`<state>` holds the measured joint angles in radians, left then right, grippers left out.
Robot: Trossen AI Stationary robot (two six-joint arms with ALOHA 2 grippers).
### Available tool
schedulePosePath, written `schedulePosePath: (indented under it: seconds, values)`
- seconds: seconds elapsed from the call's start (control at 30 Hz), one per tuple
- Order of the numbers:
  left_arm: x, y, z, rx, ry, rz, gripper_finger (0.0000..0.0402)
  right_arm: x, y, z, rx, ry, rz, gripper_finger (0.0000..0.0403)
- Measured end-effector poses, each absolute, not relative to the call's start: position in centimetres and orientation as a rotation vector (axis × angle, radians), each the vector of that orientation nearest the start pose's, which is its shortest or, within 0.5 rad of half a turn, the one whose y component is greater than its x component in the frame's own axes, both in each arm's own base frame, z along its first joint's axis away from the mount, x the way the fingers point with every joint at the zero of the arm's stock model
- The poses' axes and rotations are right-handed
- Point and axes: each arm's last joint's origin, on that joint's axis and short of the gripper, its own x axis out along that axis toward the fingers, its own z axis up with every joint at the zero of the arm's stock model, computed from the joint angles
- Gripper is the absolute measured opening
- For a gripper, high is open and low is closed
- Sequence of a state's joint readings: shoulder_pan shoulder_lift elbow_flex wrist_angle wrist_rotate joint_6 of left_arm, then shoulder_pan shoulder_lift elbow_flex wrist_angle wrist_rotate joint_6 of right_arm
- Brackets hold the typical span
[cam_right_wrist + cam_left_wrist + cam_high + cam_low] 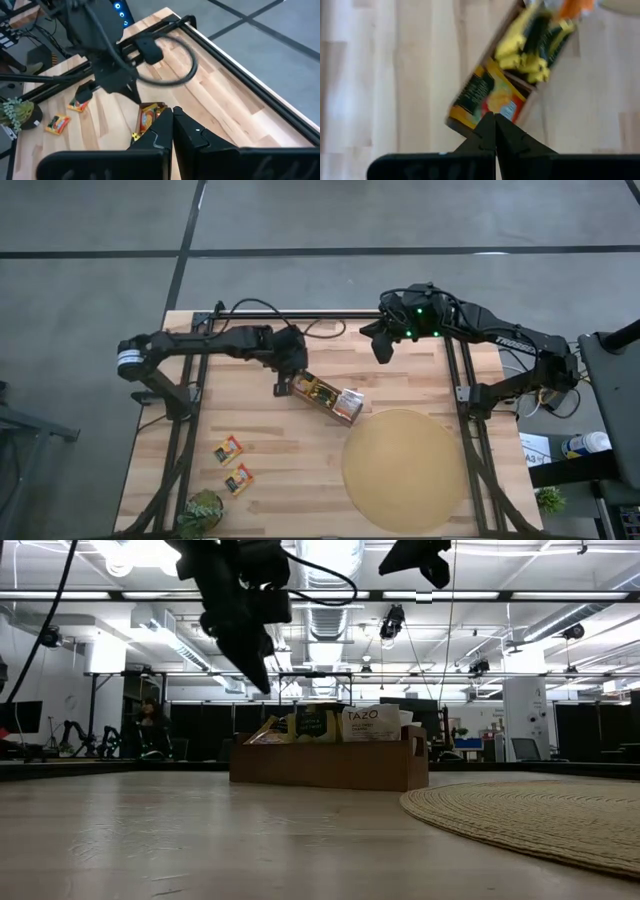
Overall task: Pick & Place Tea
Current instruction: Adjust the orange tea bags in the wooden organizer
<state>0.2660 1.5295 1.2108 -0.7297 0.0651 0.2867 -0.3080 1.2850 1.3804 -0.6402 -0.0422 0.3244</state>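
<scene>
A brown wooden box point(328, 398) lies slantwise at mid-table, and tea sachets point(345, 724) stand upright in it, green-yellow and orange-red point(490, 95). Two more orange-red sachets point(228, 448) point(238, 479) lie flat on the table's near left. My left gripper point(283, 387) is shut and hangs just above the box's left end point(262, 685), with nothing between its fingers point(495, 122). My right gripper point(383, 345) is shut, high over the table's far side point(425, 565), well clear of the box point(172, 112).
A big round tan mat point(403, 468) covers the table's near right. A small green plant point(200, 513) stands at the near left corner. A black rail runs along the far edge. Bare wood lies between the box and the loose sachets.
</scene>
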Motion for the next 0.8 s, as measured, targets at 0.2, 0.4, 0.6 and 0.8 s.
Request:
schedulePosePath:
  seconds: [0.2, 0.4, 0.6, 0.8]
  values:
    - [30.6, 10.7, 27.7, 0.089, 1.002, 0.093, 0.0, 25.4, -8.0, 39.0, 0.392, 0.495, -0.34, 0.0008]
    - [32.8, 12.9, 27.1, 0.1, 1.027, 0.049, 0.0, 25.4, -7.9, 39.0, 0.39, 0.495, -0.335, 0.0008]
    - [35.0, 14.6, 25.3, 0.131, 1.132, -0.01, 0.0, 25.4, -7.9, 39.0, 0.392, 0.496, -0.329, 0.0008]
    - [36.4, 15.2, 23.7, 0.102, 1.271, -0.097, 0.0, 25.4, -7.9, 39.0, 0.391, 0.496, -0.329, 0.0008]
